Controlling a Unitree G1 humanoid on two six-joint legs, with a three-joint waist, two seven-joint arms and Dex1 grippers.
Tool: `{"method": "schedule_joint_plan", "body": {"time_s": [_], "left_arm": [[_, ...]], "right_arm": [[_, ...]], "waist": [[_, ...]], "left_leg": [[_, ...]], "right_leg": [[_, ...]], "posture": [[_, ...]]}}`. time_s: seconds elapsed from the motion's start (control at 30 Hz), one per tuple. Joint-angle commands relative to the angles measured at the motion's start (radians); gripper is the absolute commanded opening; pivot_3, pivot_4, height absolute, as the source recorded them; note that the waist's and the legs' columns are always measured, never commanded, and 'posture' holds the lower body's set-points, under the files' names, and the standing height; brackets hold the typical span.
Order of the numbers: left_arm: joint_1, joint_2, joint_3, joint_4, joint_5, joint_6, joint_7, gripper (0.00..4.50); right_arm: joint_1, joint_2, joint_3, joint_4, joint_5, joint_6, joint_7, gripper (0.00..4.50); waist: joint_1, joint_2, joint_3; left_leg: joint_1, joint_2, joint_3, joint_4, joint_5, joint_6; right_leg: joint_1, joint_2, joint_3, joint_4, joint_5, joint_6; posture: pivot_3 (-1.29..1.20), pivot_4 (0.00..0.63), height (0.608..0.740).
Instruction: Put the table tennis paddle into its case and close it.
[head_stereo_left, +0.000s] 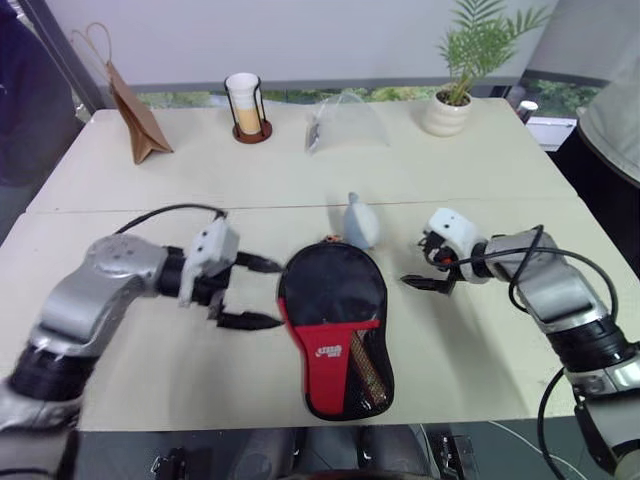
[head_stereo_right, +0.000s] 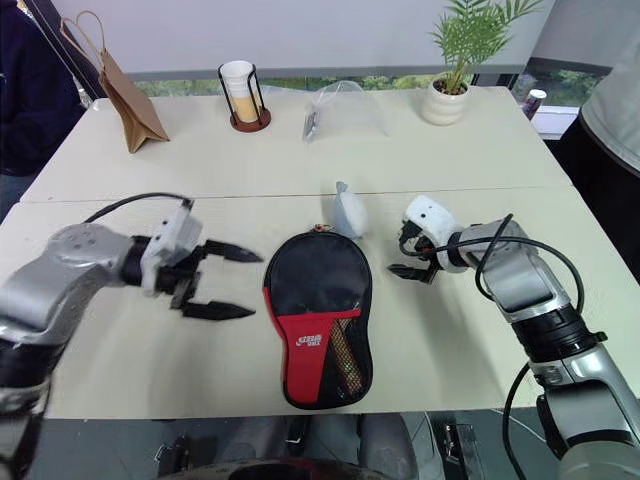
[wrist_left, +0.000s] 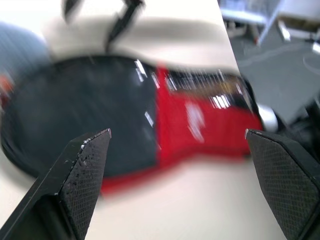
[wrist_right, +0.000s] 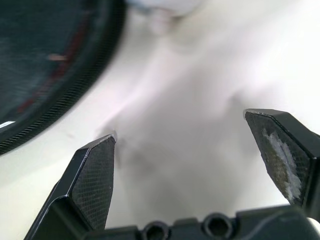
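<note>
Your 2 grippers, left gripper (head_stereo_left: 262, 292) and right gripper (head_stereo_left: 428, 270), flank the case (head_stereo_left: 335, 325) with jaws spread, empty; it lies on the table (head_stereo_left: 480, 180), closed-looking, paddle presumably inside.

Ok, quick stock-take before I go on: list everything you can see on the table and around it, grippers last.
case: one, black with a red panel and mesh pocket, lying flat at the near middle of the table, between the grippers.
small grey object: one, just behind the case; cannot tell what it is.
paper bag: one, brown, far left.
cup in a wire holder: one, pale with a dark stand, far middle-left.
clear plastic bag: one, far middle.
potted plant: one, green in a white pot, far right.
left gripper: black fingers open, left of the case.
right gripper: open, right of the case.
</note>
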Motion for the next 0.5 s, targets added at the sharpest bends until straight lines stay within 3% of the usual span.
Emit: {"method": "schedule_joint_plan", "body": {"time_s": [0.03, 0.33, 0.5], "left_arm": [[-0.051, -0.100, -0.112, 0.108, 0.104, -0.093, 0.024, 4.45], [-0.088, -0.358, -0.267, 0.399, 0.335, -0.335, 0.149, 4.45], [-0.046, -0.408, -0.277, 0.445, 0.387, -0.377, 0.208, 4.45]], "right_arm": [[-0.094, 0.010, -0.066, 0.010, 0.033, 0.020, -0.012, 4.50], [-0.281, 0.101, -0.060, 0.179, 0.042, 0.020, -0.046, 4.50], [-0.362, 0.196, -0.065, 0.271, 0.095, 0.084, -0.027, 4.50]], "waist": [[-0.006, 0.000, 0.000], [-0.023, -0.002, 0.002], [-0.024, -0.002, 0.002]], "left_leg": [[0.000, 0.000, 0.000, 0.000, 0.000, 0.000], [-0.001, 0.000, 0.001, -0.001, 0.000, 0.000], [-0.001, 0.000, 0.000, -0.001, 0.000, 0.000]], "right_leg": [[0.000, 0.000, 0.000, 0.000, 0.000, 0.000], [-0.001, 0.000, 0.001, 0.000, 0.000, 0.000], [-0.002, 0.000, 0.001, 0.001, 0.001, 0.000]], "posture": [[0.00, 0.150, 0.740], [0.00, 0.150, 0.740], [0.00, 0.150, 0.740]]}}
